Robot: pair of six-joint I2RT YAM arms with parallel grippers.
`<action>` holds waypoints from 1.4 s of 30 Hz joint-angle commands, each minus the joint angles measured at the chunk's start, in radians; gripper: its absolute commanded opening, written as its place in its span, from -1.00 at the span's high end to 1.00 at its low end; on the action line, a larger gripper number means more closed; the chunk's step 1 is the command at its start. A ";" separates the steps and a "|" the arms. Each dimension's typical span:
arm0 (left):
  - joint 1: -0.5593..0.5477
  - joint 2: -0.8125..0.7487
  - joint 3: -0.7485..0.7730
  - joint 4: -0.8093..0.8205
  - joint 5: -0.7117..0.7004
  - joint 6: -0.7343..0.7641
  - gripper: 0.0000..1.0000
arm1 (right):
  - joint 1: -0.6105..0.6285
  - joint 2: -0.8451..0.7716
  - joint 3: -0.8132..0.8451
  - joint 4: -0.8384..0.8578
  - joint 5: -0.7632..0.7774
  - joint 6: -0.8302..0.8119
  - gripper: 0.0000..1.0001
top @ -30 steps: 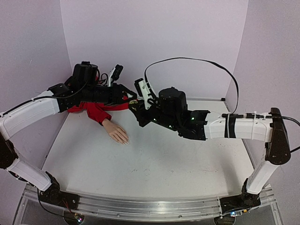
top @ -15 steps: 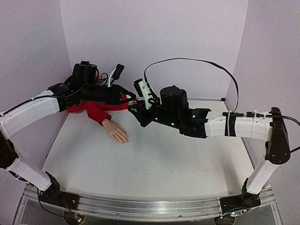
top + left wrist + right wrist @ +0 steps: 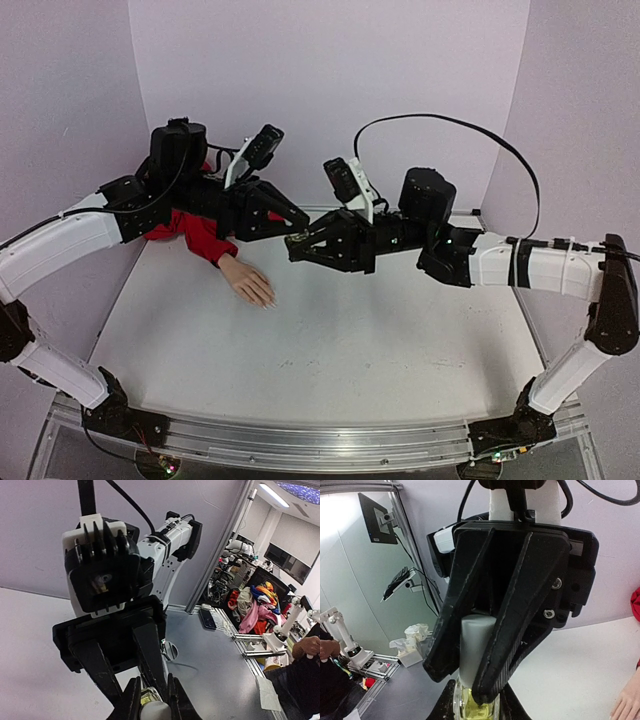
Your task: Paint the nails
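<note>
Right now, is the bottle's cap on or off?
On: the white cap, in the left gripper, meets the yellowish bottle in the right gripper, no gap. Loosened or not, cannot tell.

Location: robotics laboratory, test cell on a bench.
Lilac partition walls (image 3: 330,70) enclose a white tabletop (image 3: 330,350) with an aluminium mounting rail (image 3: 300,440); beyond them, further robot arms (image 3: 274,641) on benches, wall monitors (image 3: 287,562), ceiling light panels (image 3: 272,495) and a heap of clothing (image 3: 252,607).

Two robot arms are showing white shells and black joints, the left arm (image 3: 60,240) and the right arm (image 3: 545,268); a black cable (image 3: 450,120) is looping above the right, and silver screws (image 3: 556,583) are glinting beside the left claw (image 3: 296,222) and its black wedge-shaped fingers (image 3: 515,605)
</note>
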 commanded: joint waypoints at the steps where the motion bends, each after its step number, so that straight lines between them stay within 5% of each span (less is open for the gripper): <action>1: -0.013 -0.032 0.024 -0.003 0.037 -0.050 0.35 | -0.004 -0.088 -0.036 0.209 0.031 -0.071 1.00; 3: -0.003 -0.060 0.007 -0.006 -0.043 -0.054 -0.10 | -0.003 -0.102 -0.040 0.106 0.136 -0.150 1.00; 7: 0.019 -0.105 -0.021 -0.016 -0.224 -0.095 -0.65 | -0.003 -0.094 -0.020 -0.112 0.424 -0.260 1.00; 13: 0.084 -0.094 -0.008 -0.079 -0.469 -0.311 -0.82 | 0.017 -0.050 0.004 -0.165 0.637 -0.255 1.00; 22: 0.100 -0.017 0.011 -0.087 -0.455 -0.488 -0.27 | 0.098 0.016 0.066 -0.184 0.919 -0.276 1.00; 26: 0.088 0.001 0.014 -0.079 -0.459 -0.487 -0.10 | 0.123 0.038 0.090 -0.190 0.947 -0.291 1.00; 35: 0.052 0.034 0.027 -0.078 -0.455 -0.446 0.72 | 0.151 0.058 0.112 -0.189 0.975 -0.292 1.00; 42: 0.019 0.066 0.052 -0.070 -0.289 -0.303 1.00 | 0.141 0.031 0.111 -0.156 0.890 -0.278 1.00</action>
